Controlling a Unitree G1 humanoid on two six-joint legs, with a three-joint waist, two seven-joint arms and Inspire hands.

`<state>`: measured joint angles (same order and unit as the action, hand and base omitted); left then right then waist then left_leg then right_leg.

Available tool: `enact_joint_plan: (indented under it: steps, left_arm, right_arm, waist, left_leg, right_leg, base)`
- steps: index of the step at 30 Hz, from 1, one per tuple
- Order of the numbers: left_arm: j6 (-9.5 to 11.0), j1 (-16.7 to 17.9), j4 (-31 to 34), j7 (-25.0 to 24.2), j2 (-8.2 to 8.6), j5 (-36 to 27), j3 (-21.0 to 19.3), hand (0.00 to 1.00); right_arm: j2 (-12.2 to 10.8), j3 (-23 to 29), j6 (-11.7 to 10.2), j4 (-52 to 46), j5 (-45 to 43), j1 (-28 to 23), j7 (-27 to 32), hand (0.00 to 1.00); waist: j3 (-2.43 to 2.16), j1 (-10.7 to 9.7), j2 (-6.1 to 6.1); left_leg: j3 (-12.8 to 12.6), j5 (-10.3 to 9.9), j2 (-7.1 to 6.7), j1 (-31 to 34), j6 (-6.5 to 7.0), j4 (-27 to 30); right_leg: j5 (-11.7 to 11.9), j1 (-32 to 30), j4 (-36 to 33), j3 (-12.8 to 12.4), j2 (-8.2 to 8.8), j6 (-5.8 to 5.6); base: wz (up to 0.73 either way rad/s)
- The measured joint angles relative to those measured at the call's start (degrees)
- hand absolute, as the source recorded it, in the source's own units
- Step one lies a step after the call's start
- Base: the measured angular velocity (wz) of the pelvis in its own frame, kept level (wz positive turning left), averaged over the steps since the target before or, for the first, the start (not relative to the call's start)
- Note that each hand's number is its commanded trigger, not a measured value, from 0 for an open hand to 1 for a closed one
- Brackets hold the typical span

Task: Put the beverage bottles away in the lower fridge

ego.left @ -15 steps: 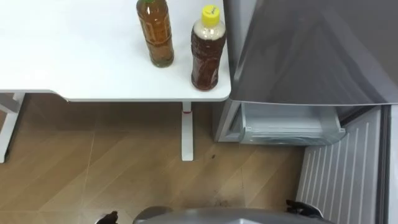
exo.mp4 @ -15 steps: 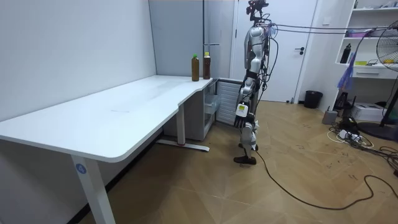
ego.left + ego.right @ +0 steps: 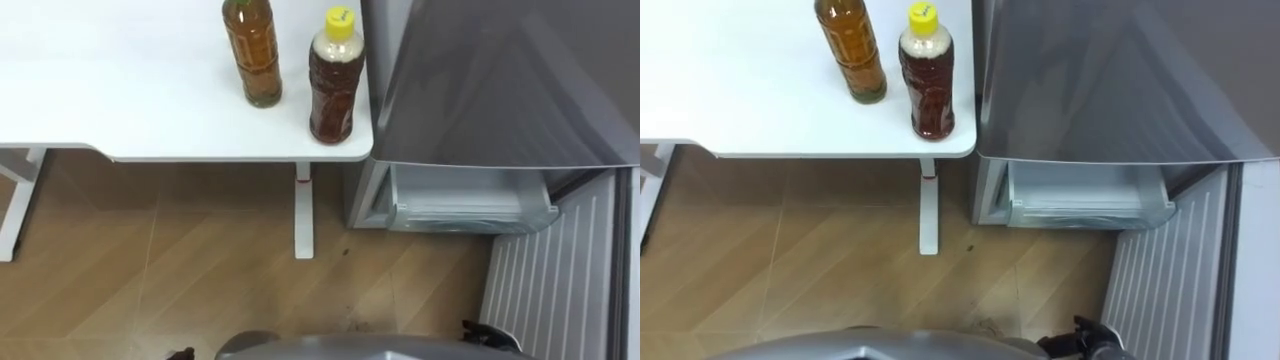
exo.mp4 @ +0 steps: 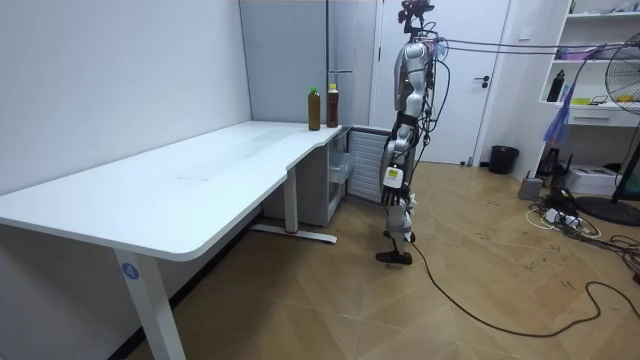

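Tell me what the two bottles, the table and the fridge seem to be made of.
Left bottle: clear plastic, it seems, since the brown drink shows through. Yellow-capped bottle: likewise clear plastic, with an opaque cap. Table: smooth matt white top, likely laminated board. Fridge: grey with soft reflections, probably painted or brushed metal.

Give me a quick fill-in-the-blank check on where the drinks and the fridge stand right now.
1. The amber bottle and the darker bottle both stand upright on the white ____.
2. The darker bottle, the one nearer the fridge, has a ____ cap.
3. The fridge's lower door is ____, and a drawer shows inside.

Missing words: table; yellow; open.
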<state>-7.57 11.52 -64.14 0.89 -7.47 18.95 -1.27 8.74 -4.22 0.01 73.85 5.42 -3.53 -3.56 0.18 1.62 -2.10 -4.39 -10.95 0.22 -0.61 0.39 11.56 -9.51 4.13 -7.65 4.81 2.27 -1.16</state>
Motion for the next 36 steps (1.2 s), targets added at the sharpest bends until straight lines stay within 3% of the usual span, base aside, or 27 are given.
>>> enact_joint_plan:
  steps: [4, 7, 12, 17, 19, 21, 25, 28, 31, 36]
  left_arm:
    - [0.05, -0.04, -0.11, 1.76, 0.27, -4.65, -2.43, 0.00]
    - [0.24, 0.62, -0.21, 5.36, 0.26, -12.55, -4.16, 0.00]
    - [2.51, 0.62, 1.31, 11.77, 1.47, -33.35, -13.66, 0.00]
    - [5.57, 0.29, 2.27, 16.47, 1.51, -45.96, -16.13, 0.00]
    - [5.88, -0.34, 2.73, 17.78, 1.49, -50.03, -17.51, 0.00]
    - [6.33, 0.11, 7.50, 20.72, 1.49, -57.93, -19.77, 0.00]
    - [9.43, -1.25, 13.28, 24.83, 1.38, -70.32, -22.87, 0.00]
    - [9.83, -1.68, 16.65, 27.47, 1.42, -72.87, -23.90, 0.00]
    - [12.03, -1.98, 21.36, 31.52, 1.38, -74.60, -24.60, 0.00]
    - [15.39, -2.05, 35.85, 40.68, 0.68, -74.19, -24.86, 0.00]
  right_arm:
    - [-0.12, 0.49, 0.04, 0.20, 0.76, -0.29, 0.54, 0.00]
    - [-0.22, 0.52, 0.11, 1.03, 1.29, -0.42, 0.99, 0.00]
    - [-0.17, 1.83, 0.78, 1.55, 2.60, -1.01, 1.01, 0.00]
    - [-0.18, 2.88, 0.86, 1.59, 2.80, -2.12, 1.26, 0.00]
    - [-0.06, 3.39, 0.96, 1.44, 2.19, -2.15, 1.24, 0.00]
    - [0.26, 3.50, 1.36, 0.62, -0.30, -2.77, 0.95, 0.00]
    - [0.46, 4.90, 2.58, -0.23, -3.39, -3.38, 0.95, 0.00]
    - [0.44, 6.74, 2.63, -0.72, -6.78, -4.28, 1.16, 0.00]
    - [0.45, 6.99, 2.67, -1.36, -9.75, -4.68, 2.16, 0.00]
    - [0.43, 7.66, 2.75, -2.26, -13.30, -4.66, 2.19, 0.00]
  waist:
    - [0.00, -0.07, 0.14]
    - [0.08, -0.14, 0.07]
    - [0.06, 0.50, 0.39]
    - [-0.10, 0.61, 0.63]
    - [-0.19, 0.61, 0.76]
    - [-0.20, 0.72, 0.77]
    - [-0.19, 1.76, 1.08]
    - [-0.23, 2.06, 1.42]
    - [-0.19, 2.94, 1.94]
    - [-0.40, 3.23, 2.28]
  left_leg:
    - [0.06, 0.00, -0.01, -0.13, 0.00, -0.04]
    - [0.49, -0.06, -0.13, -0.92, -0.01, -0.20]
    - [0.42, -0.08, -0.10, -2.02, -0.03, -0.47]
    - [0.29, -0.08, -0.12, -2.37, -0.03, -0.72]
    - [0.27, -0.08, -0.12, -2.49, -0.02, -0.74]
    - [0.25, -0.08, -0.11, -2.64, -0.03, -0.91]
    - [0.11, -0.08, -0.10, -3.17, -0.03, -1.13]
    - [0.05, -0.10, -0.08, -3.30, -0.05, -1.12]
    - [0.05, -0.13, 0.02, -3.90, -0.09, -1.23]
    - [0.44, -0.12, -0.08, -3.62, -0.09, -1.10]
  right_leg:
    - [0.00, 0.17, -0.02, -0.01, 0.01, 0.00]
    - [-0.21, 1.06, 0.13, 0.27, 0.06, 0.03]
    - [-0.37, 1.80, -0.04, 0.17, 0.07, 0.10]
    - [-0.44, 1.86, -0.13, 0.03, 0.06, 0.09]
    - [-0.44, 1.90, -0.21, -0.01, 0.08, 0.10]
    - [-0.44, 1.92, -0.27, -0.08, 0.05, 0.10]
    - [-0.44, 2.32, -0.27, -0.08, 0.04, 0.09]
    - [-0.44, 2.25, -0.38, -0.10, 0.04, 0.09]
    - [-0.45, 2.26, -1.04, 0.05, -0.05, 0.11]
    - [-0.48, 1.94, -1.24, 0.04, -0.06, 0.16]
  base:
    - [0.01]
    - [0.06]
    - [-0.01]
    - [-0.01]
    - [-0.04]
    - [0.00]
    - [0.00]
    - [-0.02]
    - [-0.10]
    - [-0.01]
